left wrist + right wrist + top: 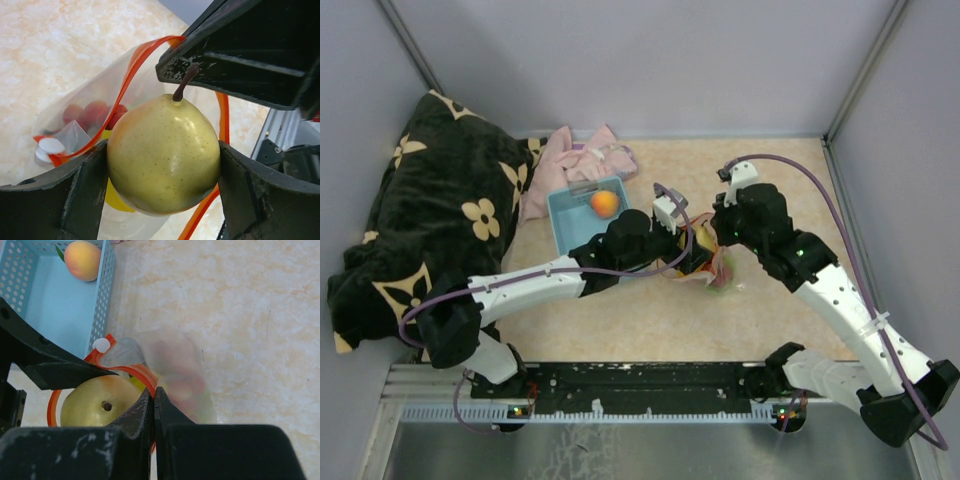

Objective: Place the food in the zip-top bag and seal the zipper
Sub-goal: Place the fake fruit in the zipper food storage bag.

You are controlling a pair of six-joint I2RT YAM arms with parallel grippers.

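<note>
My left gripper (164, 165) is shut on the yellow pear (164, 153) and holds it at the open mouth of the clear zip-top bag (75, 115). The red-orange zipper (131, 75) loops around the pear, with its white slider (51, 145) at the left end. Red berries (90, 113) and a yellow piece (116, 200) lie inside the bag. My right gripper (154, 392) is shut on the zipper edge (145, 374) and holds the mouth up; the pear (97, 401) shows beside it. An orange peach (604, 203) lies in the light-blue basket (568, 220).
A pink cloth (582, 160) lies behind the basket. A black flowered cushion (430, 210) fills the left side. Grey walls close in the back and sides. The two arms (700, 240) meet over the bag at the table's middle.
</note>
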